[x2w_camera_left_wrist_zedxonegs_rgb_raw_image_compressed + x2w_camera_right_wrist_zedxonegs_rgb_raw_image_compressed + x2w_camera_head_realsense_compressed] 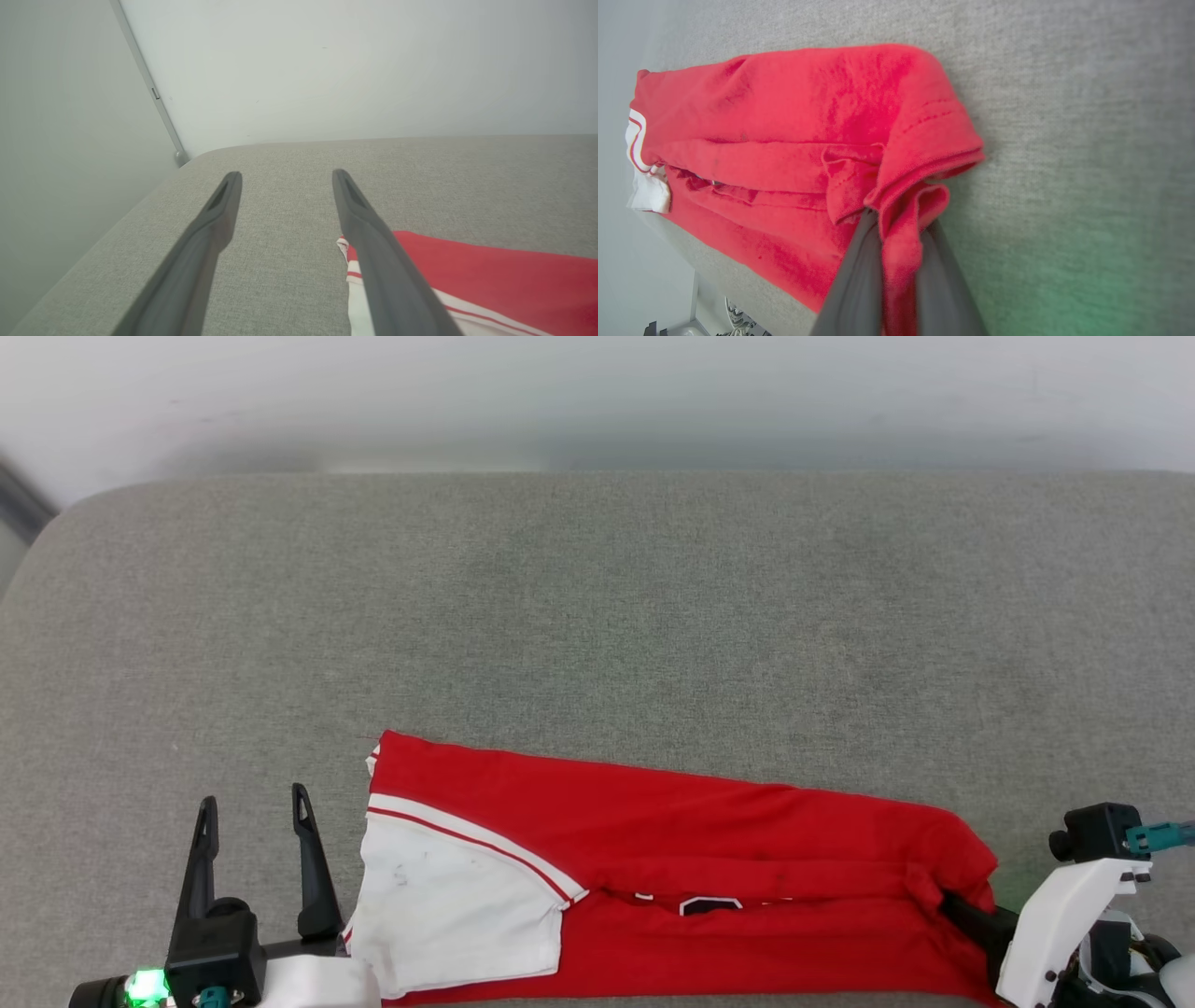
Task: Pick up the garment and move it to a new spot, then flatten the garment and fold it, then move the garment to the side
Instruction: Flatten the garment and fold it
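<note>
The red garment (672, 859) lies folded into a long band along the near edge of the grey padded surface (597, 616). Its white sleeve (448, 915) with striped trim is at the left end, and a strip of black lettering peeks out of the fold. My left gripper (253, 795) stands open just left of the sleeve with nothing between its fingers; in the left wrist view the garment (490, 275) shows behind the left gripper's (286, 174) right finger. My right gripper (948, 899) is shut on the garment's right end, where the red cloth (784, 140) bunches between the right gripper's (901, 219) fingers.
The grey surface reaches back to a white wall (597, 401), and its rounded left corner (187, 161) meets a wall seam. Bare grey fabric spreads beyond and to both sides of the garment. The near edge runs just below the garment.
</note>
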